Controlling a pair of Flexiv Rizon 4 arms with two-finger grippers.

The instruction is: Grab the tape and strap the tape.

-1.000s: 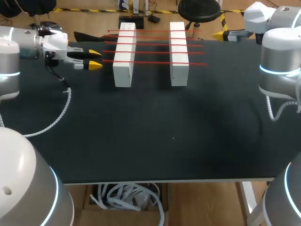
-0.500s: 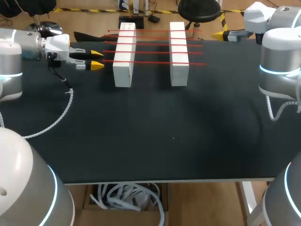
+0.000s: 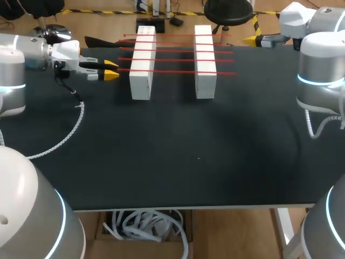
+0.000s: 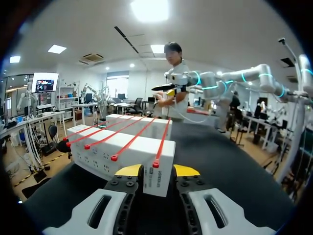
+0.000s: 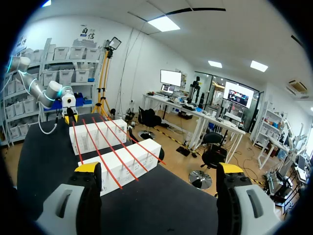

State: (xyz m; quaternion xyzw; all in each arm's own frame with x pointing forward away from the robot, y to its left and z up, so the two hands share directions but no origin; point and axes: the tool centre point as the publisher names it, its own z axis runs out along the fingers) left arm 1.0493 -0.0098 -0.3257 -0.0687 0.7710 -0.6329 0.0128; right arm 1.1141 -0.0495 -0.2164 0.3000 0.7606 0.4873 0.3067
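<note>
The left gripper [image 3: 110, 69] hovered just above the counter [image 3: 178, 162] with its yellow-tipped fingers parted a little and pinching nothing. It was lined up on the end of the nearest red tape [image 3: 178, 71]. That tape ran straight away from the gripper, stretched flat across the tops of two white blocks [image 3: 142, 65] that stood side by side ahead of it. Seen from the left wrist, the tape's tabbed end [image 4: 155, 164] sat just ahead of the gap between the fingers, on the edge of the closer block, apparently untouched. The level, head-on approach looked chosen so the fingers could close on that tab from either side.

The other four tapes [image 3: 178, 49] lay parallel to the first, farther off to one side of the left gripper. Each spanned both blocks, so their ends overhung where a gripper could reach them.

Across the counter, the right gripper [image 5: 159, 169] hung with its fingers spread wide and empty, well back from the blocks. The far ends of the tapes [image 5: 112, 159] pointed toward it from ahead, none of them within the spread of its fingers. By the look of it, that arm was held clear to leave the left arm room while waiting to take the opposite end. The grab had not yet been made, and the strapping was all left to do. The next move called for a short advance and a clean pinch on the thin tab.
</note>
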